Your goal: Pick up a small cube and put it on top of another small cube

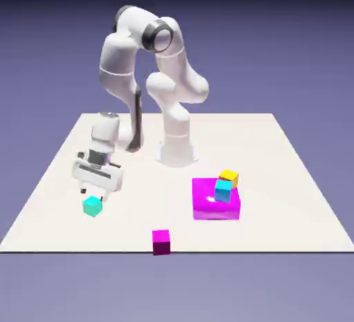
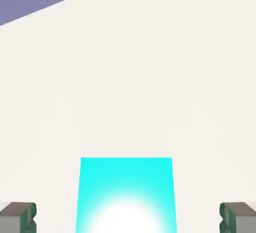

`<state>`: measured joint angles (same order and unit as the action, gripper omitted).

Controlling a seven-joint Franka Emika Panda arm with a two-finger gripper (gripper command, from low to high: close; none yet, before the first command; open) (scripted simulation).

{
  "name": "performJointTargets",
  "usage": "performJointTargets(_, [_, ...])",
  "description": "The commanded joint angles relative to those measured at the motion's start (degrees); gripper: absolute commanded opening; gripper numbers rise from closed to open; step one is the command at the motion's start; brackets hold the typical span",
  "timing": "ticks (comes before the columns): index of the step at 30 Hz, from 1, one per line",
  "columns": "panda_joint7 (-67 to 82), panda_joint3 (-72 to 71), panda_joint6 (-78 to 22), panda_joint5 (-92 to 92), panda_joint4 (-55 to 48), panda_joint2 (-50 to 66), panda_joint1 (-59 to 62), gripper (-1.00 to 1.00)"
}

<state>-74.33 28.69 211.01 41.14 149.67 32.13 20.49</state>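
Lying lower left of frame: teal cube [image 1: 92, 206], just below the wide-open gripper [image 1: 97, 193], untouched; white table [image 1: 276, 175]; blue-violet backdrop [image 1: 290, 37].

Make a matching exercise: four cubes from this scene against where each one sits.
Things:
1. teal cube
2. dark magenta cube
3. yellow cube
4. sky-cyan cube

Places:
A. on the flat magenta block, farther from the camera
B. alone by the table's near edge
C. just below the open gripper
D. on the flat magenta block, nearer the camera

Pairs: 1-C, 2-B, 3-A, 4-D
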Motion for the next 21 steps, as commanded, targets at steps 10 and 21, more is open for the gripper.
performJointTargets(10, [-0.4,1.7,-4.6,4.0,4.2,-8.9,0.2,-1.0])
performJointTargets(21, [-19.4,-5.2,-6.6,28.6,-3.7,-11.4,-0.6,-1.0])
